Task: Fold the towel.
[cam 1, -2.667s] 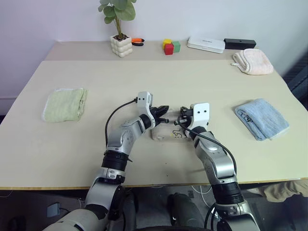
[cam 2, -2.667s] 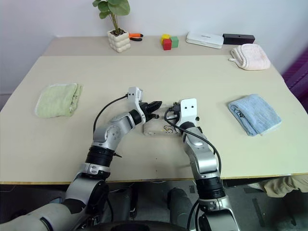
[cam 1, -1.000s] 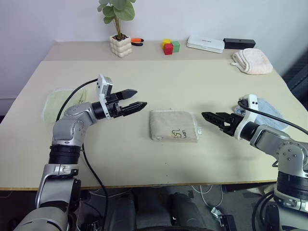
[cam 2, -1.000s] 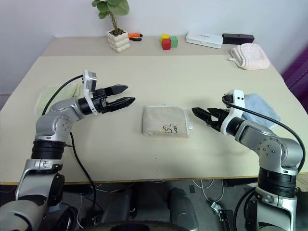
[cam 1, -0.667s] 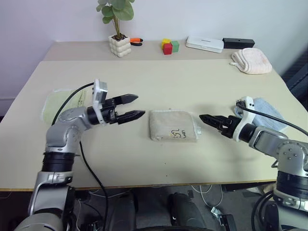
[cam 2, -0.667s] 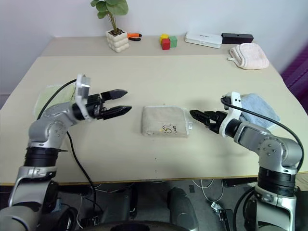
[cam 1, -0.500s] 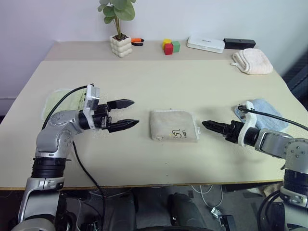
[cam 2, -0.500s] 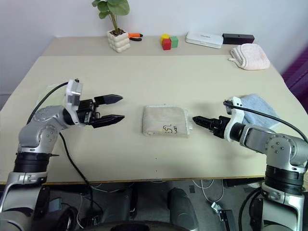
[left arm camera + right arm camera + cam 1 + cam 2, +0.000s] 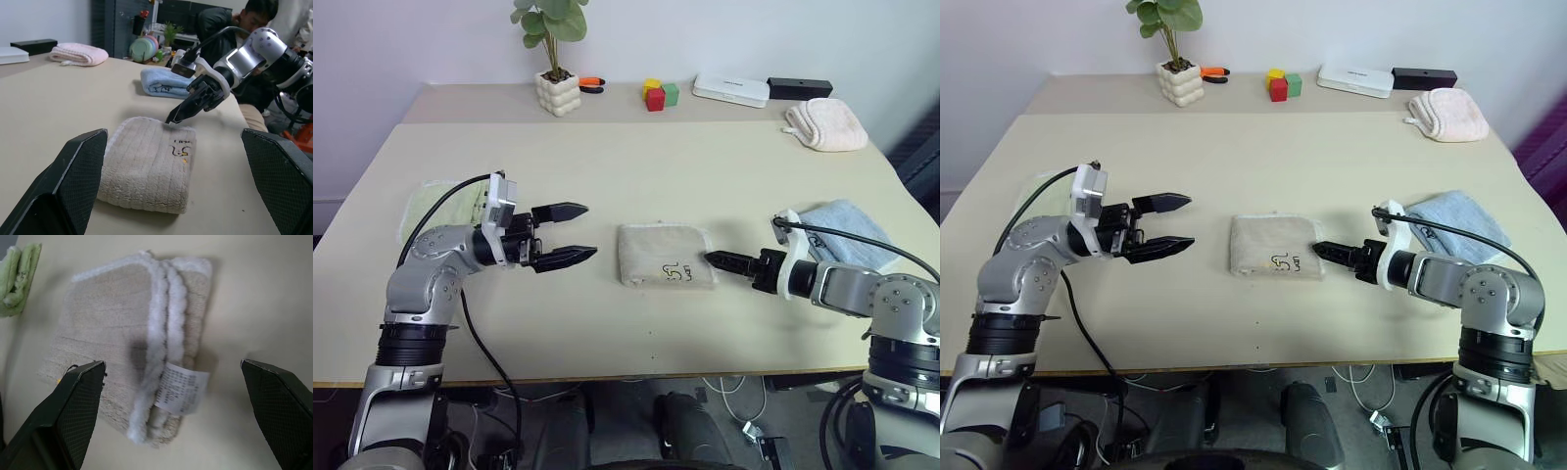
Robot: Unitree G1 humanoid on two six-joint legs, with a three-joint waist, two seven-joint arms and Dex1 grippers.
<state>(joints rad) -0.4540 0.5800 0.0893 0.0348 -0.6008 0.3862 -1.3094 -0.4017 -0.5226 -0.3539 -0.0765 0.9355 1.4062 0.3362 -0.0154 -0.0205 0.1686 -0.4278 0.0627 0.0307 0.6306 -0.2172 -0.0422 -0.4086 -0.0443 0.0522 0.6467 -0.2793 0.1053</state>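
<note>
My left gripper [image 9: 576, 233] hovers spread wide left of the towel [image 9: 665, 256], which lies folded mid-table, while my right gripper [image 9: 721, 261], also spread, noses its labelled edge, so I'd press that seam flat without snagging it.

A beige table [image 9: 636, 166] stands against a pale wall [image 9: 431, 39].
</note>
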